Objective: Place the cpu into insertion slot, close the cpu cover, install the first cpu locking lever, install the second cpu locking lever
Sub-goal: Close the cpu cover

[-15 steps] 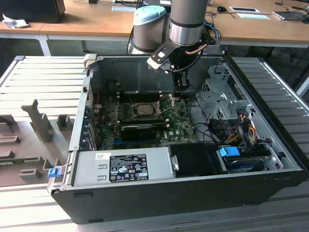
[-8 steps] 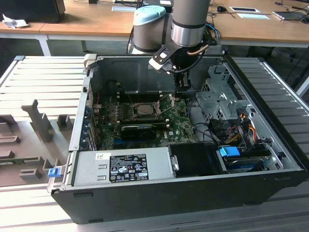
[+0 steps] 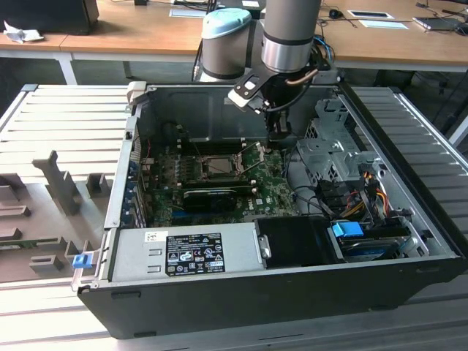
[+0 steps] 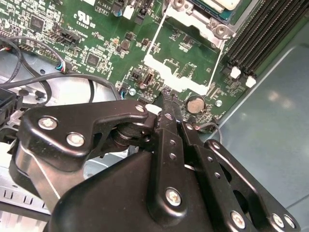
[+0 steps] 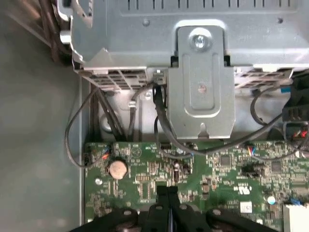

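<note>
My gripper (image 3: 280,134) hangs inside the open computer case, low over the motherboard (image 3: 274,191) at its far corner on the exterior view's right. Its black fingers are pressed together in both wrist views, with the tips (image 4: 167,100) (image 5: 168,191) just above the green board beside a coin battery (image 5: 117,168). Nothing shows between them. The cpu socket (image 3: 218,165), ringed by a grey metal frame, lies to the exterior view's left of the gripper. Two thin metal levers (image 4: 153,41) (image 4: 216,65) stick out from the socket's corner (image 4: 205,12) toward the fingers. I cannot make out the cpu.
A grey metal drive cage (image 3: 333,150) with loose cables (image 5: 166,128) stands close beside the gripper. A long black card (image 3: 212,196) lies across the board near the socket. The power supply (image 3: 183,252) fills the case's near side. Memory slots (image 4: 263,34) run along the board's edge.
</note>
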Robot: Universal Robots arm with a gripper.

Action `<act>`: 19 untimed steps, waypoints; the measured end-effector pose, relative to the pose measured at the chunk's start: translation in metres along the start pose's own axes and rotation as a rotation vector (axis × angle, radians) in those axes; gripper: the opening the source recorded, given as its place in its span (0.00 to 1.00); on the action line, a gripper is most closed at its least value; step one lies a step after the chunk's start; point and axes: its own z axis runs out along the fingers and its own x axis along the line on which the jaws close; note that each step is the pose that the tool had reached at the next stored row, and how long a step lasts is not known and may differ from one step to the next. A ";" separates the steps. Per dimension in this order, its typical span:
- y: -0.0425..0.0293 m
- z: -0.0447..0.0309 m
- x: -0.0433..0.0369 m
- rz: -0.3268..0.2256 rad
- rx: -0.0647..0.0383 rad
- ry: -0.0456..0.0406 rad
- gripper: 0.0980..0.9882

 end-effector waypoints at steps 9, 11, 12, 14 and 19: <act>-0.0010 0.0111 -0.0002 0.000 0.001 -0.0003 0.01; -0.0039 0.0110 -0.0002 0.000 0.001 -0.0002 0.01; -0.0052 0.0110 -0.0002 0.000 0.001 -0.0001 0.01; -0.0067 0.0109 -0.0003 0.000 0.000 -0.0001 0.01; -0.0079 0.0109 -0.0003 0.000 0.001 0.0000 0.01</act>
